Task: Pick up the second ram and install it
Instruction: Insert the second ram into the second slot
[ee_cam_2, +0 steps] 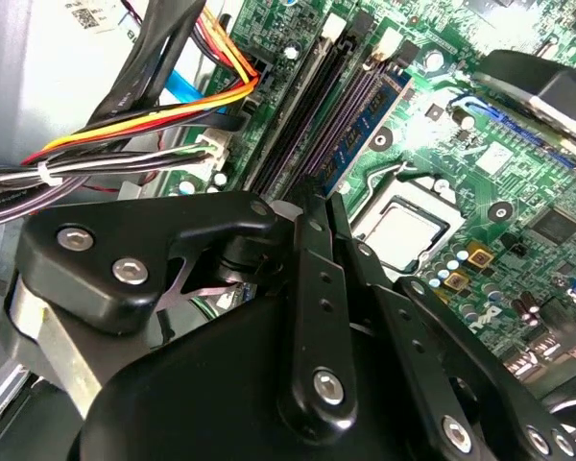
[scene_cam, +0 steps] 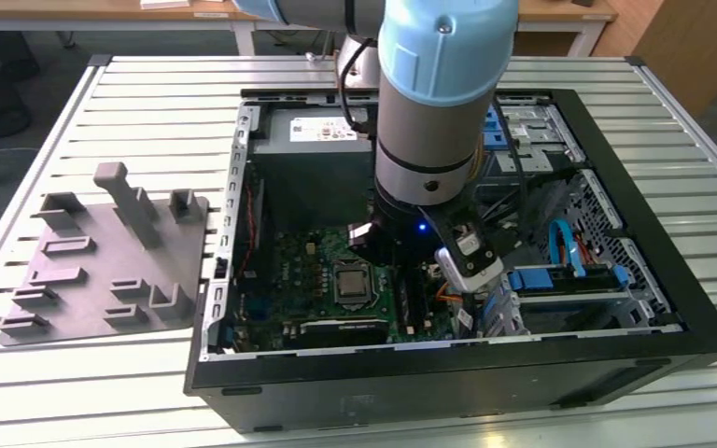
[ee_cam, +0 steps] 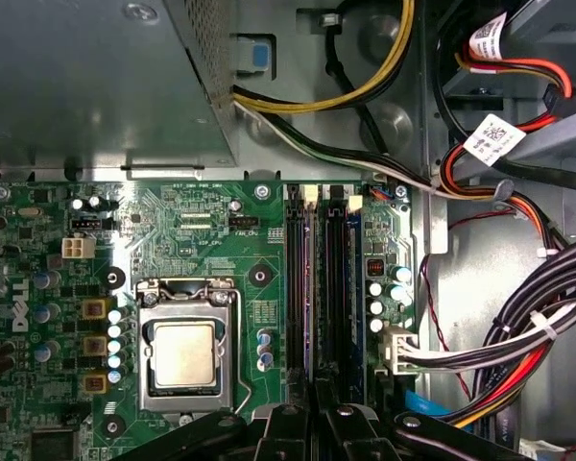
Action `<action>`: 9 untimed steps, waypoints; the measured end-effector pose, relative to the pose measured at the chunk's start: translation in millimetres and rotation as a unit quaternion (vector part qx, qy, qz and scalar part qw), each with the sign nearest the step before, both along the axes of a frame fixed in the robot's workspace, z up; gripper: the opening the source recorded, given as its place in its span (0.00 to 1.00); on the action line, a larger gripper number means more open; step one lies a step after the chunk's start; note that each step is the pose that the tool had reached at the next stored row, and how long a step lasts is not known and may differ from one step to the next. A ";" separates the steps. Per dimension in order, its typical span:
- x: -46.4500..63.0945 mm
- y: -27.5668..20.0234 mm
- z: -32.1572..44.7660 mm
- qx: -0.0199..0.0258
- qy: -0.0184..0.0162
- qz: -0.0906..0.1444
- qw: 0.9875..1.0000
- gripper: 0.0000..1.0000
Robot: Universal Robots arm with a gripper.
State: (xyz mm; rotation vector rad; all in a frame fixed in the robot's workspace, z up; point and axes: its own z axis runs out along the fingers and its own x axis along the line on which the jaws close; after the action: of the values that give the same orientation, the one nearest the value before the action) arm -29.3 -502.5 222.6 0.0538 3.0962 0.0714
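Note:
The second ram (ee_cam_2: 365, 120) stands on edge in a memory slot next to the CPU socket (ee_cam: 182, 351), its board face and chips showing in the second wrist view. From above, in the first wrist view, the ram (ee_cam: 313, 288) is a thin pale line between long black slots. My gripper (ee_cam: 316, 411) reaches down over one end of the stick, fingers close together on either side of it. In the second wrist view the gripper (ee_cam_2: 312, 206) meets the stick's near end. In the exterior view the gripper (scene_cam: 411, 273) is low inside the open computer case (scene_cam: 458, 383).
A grey moulded holder plate (scene_cam: 109, 271) lies on the slatted table at the exterior view's left. Bundled cables (ee_cam: 518, 355) run close beside the slots. The power supply box (ee_cam: 86, 77) sits beyond the motherboard. Drive bays (scene_cam: 570, 280) fill the case's other side.

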 end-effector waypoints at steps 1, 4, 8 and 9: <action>0.0 0.1 -0.7 0.000 0.000 0.000 1.000 0.14; 0.1 0.9 -2.2 0.000 0.000 -0.001 1.000 0.14; 0.1 2.7 -3.4 0.000 0.000 -0.003 1.000 0.14; 0.0 3.2 -3.6 0.000 0.000 -0.004 1.000 0.14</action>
State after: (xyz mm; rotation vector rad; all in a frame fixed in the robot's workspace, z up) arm -29.3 -499.3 219.1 0.0648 3.0958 0.0696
